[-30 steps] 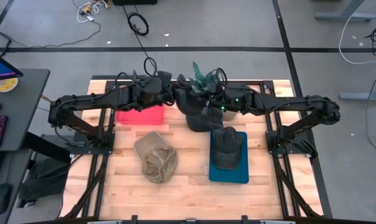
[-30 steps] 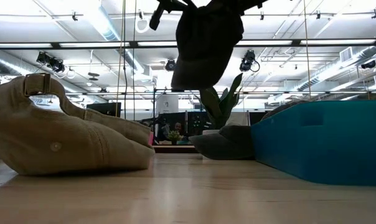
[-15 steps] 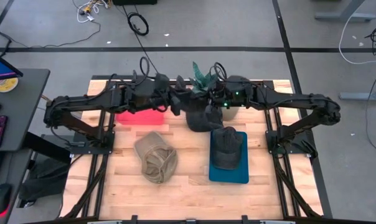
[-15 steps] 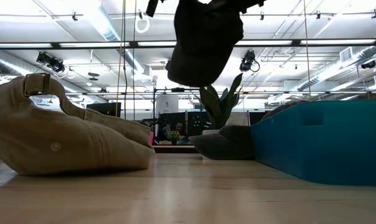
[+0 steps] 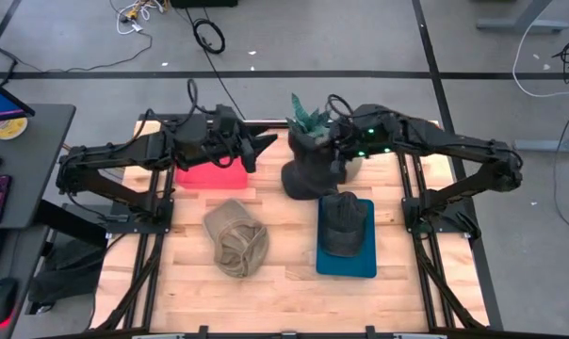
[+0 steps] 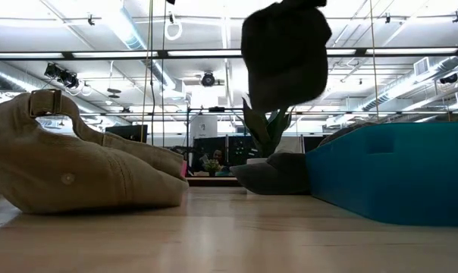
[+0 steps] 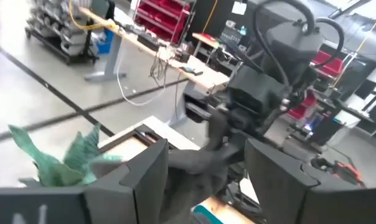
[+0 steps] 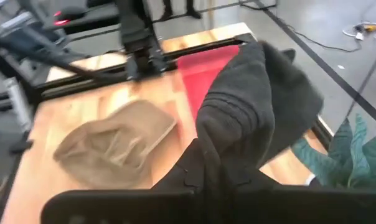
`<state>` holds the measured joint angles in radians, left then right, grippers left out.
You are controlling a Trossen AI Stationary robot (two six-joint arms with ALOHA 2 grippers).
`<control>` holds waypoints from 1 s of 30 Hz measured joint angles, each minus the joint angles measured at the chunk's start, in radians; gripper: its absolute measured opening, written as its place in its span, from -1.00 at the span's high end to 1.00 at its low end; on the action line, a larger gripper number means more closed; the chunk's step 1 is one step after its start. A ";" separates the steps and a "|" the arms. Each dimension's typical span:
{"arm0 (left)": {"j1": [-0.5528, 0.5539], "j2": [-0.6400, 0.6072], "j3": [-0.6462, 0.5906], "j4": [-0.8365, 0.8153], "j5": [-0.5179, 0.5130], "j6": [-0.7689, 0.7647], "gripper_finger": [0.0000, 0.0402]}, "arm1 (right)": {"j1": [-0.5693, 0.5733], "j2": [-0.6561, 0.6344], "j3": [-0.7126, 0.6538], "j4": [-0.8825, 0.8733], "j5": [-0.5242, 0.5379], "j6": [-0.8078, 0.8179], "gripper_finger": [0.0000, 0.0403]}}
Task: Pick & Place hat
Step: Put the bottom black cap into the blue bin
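A dark grey hat [image 6: 286, 53] hangs in the air over the table's far middle, with my right gripper [image 5: 333, 153] shut on it. My left gripper [image 5: 264, 148] stands open to the left of the hat, apart from it, over the red tray [image 5: 212, 175]. In the left wrist view its two fingers [image 7: 147, 174] frame the hat [image 7: 203, 163] and the right arm beyond. Another dark hat [image 5: 308, 181] rests on the table below. A dark cap [image 5: 344, 224] lies on the blue tray [image 5: 347, 259]. A tan hat [image 5: 235, 237] lies at the near left. My right gripper pinches a bunched fold of the hat's cloth [image 8: 220, 163] between its two fingers; which part of the hat that is, I cannot tell. The hat [image 8: 256, 102] hangs slack, lifted clear of the table and of the hat beneath.
A potted plant with green leaves [image 5: 308, 118] stands at the far edge, close behind the right gripper. Free table lies between the tan hat and the blue tray, and along the near edge.
My left gripper has opened, let go of the dark hat and drawn back toward the table's left edge. My right gripper has carried the hat toward the right; the hat now hangs from it alone and has swung rightward.
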<state>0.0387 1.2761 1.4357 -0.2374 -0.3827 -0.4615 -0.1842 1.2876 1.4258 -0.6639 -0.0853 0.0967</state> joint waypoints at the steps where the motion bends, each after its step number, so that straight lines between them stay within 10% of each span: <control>1: 0.000 -0.005 0.000 0.002 -0.002 0.008 -0.08 | -0.003 -0.018 0.000 -0.030 -0.021 -0.001 0.97; 17: 0.004 -0.011 0.000 -0.007 -0.005 0.066 -0.05 | 0.019 -0.238 -0.028 -0.297 -0.181 0.188 0.97; 30: 0.003 -0.009 -0.001 -0.031 -0.005 0.091 -0.05 | 0.108 -0.355 -0.349 0.068 -0.394 0.446 0.97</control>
<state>0.0414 1.2671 1.4349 -0.2683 -0.3878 -0.3702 -0.0764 0.9322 1.0763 -0.5963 -0.4794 0.5427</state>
